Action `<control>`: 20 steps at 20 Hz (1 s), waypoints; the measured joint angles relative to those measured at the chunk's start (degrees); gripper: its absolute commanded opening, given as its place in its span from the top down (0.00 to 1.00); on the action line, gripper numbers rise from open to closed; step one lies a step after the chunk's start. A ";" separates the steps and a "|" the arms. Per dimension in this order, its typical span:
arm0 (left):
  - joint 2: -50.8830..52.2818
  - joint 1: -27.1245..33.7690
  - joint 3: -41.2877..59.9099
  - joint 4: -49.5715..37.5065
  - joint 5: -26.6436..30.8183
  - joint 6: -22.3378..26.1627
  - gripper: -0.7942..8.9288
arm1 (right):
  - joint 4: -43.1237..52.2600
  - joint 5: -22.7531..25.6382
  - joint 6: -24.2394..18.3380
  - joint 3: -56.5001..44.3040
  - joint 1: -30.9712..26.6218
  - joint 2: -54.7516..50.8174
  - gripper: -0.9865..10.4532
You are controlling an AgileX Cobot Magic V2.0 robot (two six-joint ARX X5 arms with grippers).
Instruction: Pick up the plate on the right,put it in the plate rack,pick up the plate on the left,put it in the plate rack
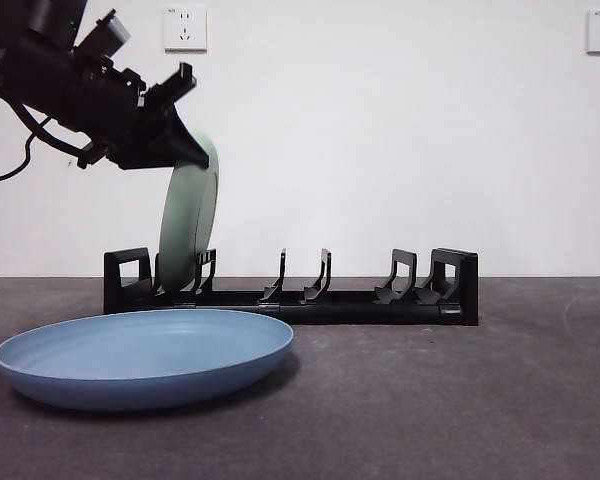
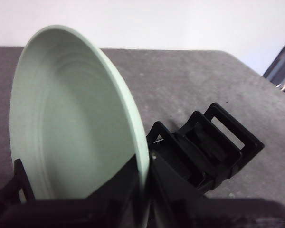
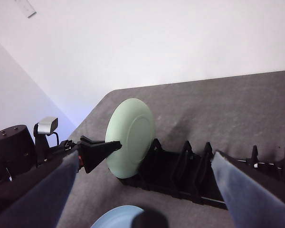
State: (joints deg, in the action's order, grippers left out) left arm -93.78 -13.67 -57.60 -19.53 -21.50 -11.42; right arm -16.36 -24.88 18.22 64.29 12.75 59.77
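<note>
A pale green plate (image 1: pixel 190 225) stands on edge, slightly tilted, with its lower rim in the left-end slot of the black plate rack (image 1: pixel 360 305). My left gripper (image 1: pixel 192 150) is shut on the plate's upper rim, coming in from the upper left. In the left wrist view the green plate (image 2: pixel 71 118) sits between the jaws of the left gripper (image 2: pixel 142 194), with the rack (image 2: pixel 213 142) behind. A blue plate (image 1: pixel 145 355) lies flat in front of the rack's left half. My right gripper (image 3: pixel 146 157) hangs open, high above, looking down on the green plate (image 3: pixel 130 137) and rack (image 3: pixel 190 175).
Further pairs of prongs (image 1: pixel 305 278) stand along the rack toward its right end block (image 1: pixel 455 285). A white wall with two sockets (image 1: pixel 184 27) is close behind. The table's left edge (image 3: pixel 92 111) runs just beyond the rack's left end.
</note>
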 measured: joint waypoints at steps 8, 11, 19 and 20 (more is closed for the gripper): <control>0.04 0.15 -0.02 3.72 1.55 1.81 0.52 | -3.58 -0.15 0.00 0.00 0.00 0.02 0.50; 0.11 -0.07 -0.02 5.70 1.33 1.99 0.52 | -5.22 -0.20 0.00 0.00 0.00 0.20 0.50; 5.38 -2.08 -0.02 7.93 -1.20 2.51 0.52 | -11.19 -0.20 -0.52 0.00 1.70 3.32 0.50; 6.88 -2.47 -0.02 8.35 -1.20 2.89 0.52 | -11.74 -0.20 -0.68 0.00 2.14 3.98 0.50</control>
State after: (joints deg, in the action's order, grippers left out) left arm -86.89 -16.14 -57.63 -11.18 -22.70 -8.54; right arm -28.10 -25.08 17.54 64.29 14.90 63.75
